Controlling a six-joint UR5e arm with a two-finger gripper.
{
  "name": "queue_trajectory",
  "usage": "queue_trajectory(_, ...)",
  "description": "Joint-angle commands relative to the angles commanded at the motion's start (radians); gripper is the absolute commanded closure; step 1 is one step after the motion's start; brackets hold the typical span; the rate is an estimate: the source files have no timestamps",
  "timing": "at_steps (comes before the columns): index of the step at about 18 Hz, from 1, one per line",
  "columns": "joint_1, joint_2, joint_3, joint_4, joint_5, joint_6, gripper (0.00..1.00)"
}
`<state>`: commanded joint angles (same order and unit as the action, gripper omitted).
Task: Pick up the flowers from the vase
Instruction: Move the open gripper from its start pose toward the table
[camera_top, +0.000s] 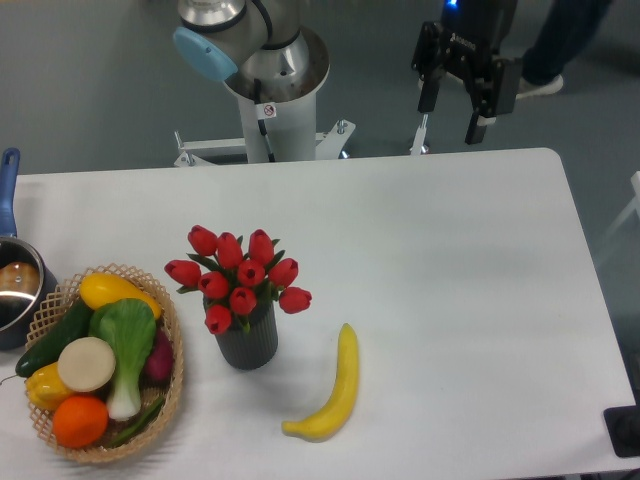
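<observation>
1. Two fingers of the gripper (453, 108) hang spread apart, holding nothing, above the table's (450, 260) far edge.
2. The flowers (240, 276) stand in the vase (247, 340), well apart toward the front-left.

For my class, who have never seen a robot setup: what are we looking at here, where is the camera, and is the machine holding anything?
One fixed camera looks down on a white table. The grey column behind it is the robot arm's base; its two-fingered hand hangs open and empty beyond the far edge. On the table stand red flowers in a dark ribbed vase, with a banana to the right, a basket of vegetables to the left, and a pot at the left edge.
</observation>
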<state>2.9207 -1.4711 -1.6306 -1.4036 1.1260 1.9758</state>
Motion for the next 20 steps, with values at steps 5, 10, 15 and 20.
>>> queue_trajectory(5, -0.009, 0.006, -0.008, 0.005, -0.002, 0.002, 0.0)
queue_trajectory(10, -0.011, 0.021, -0.047, 0.017, -0.008, -0.021, 0.0)
queue_trajectory(15, -0.012, 0.037, -0.084, 0.035, -0.055, -0.113, 0.0)
queue_trajectory(20, -0.011, 0.061, -0.179, 0.135, -0.201, -0.256, 0.0)
